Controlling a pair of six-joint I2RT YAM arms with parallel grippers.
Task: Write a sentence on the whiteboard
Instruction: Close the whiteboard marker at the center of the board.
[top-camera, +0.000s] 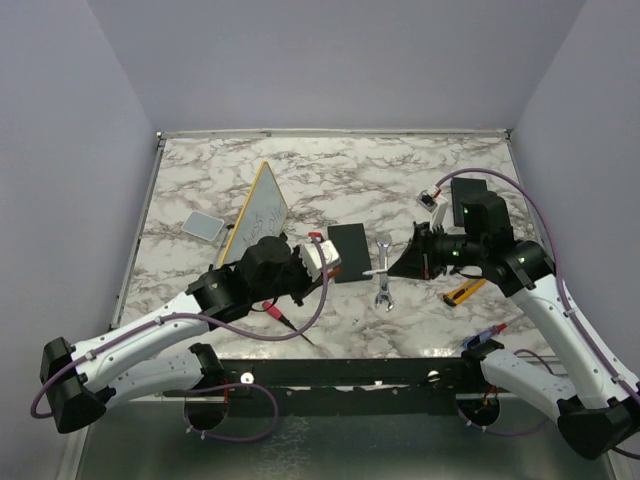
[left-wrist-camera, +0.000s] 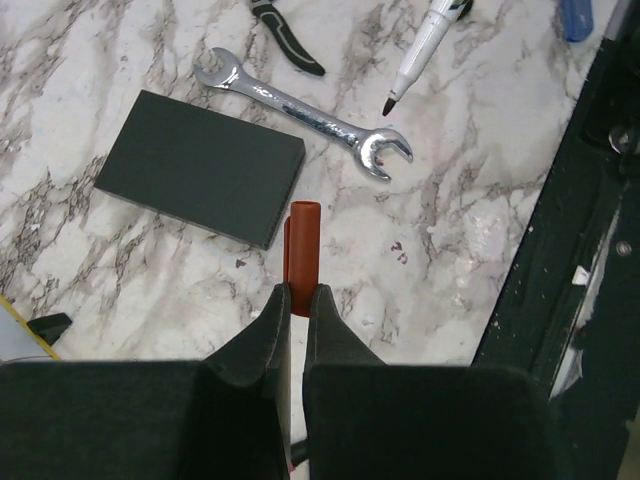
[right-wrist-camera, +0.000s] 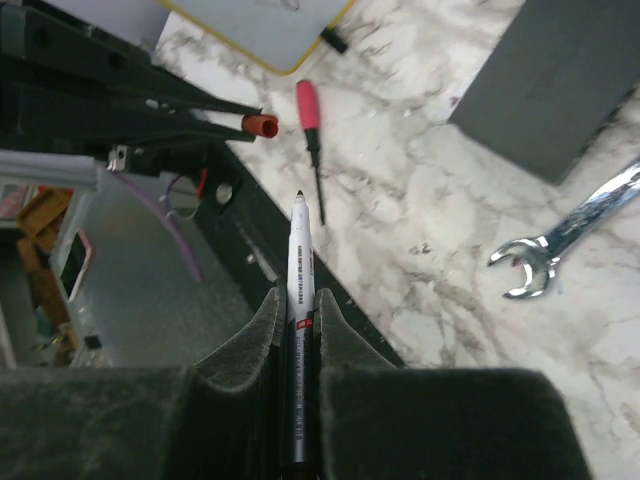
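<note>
The whiteboard (top-camera: 262, 208) is standing tilted on its long edge on the marble counter (top-camera: 330, 165), just left of the black slab (top-camera: 347, 252) in the top view; what is propping it cannot be told, and any writing on its pale face is too small to read. The left tool (left-wrist-camera: 298, 292) is hovering high over the slab's near-left corner, its fingers pinching a red-orange cap (left-wrist-camera: 302, 240). The right tool (right-wrist-camera: 298, 295) is reaching in from the slab's right, gripping an uncapped marker (right-wrist-camera: 299, 262) whose dark tip is pointing out beyond the fingers. A silver wrench (top-camera: 383, 274) is lying just right of the slab. A red-handled screwdriver (top-camera: 284, 318) is lying nearer the arm bases than the slab, to its left. A small pale pad (top-camera: 203, 226) is sitting well left of the slab, beyond the whiteboard.
</note>
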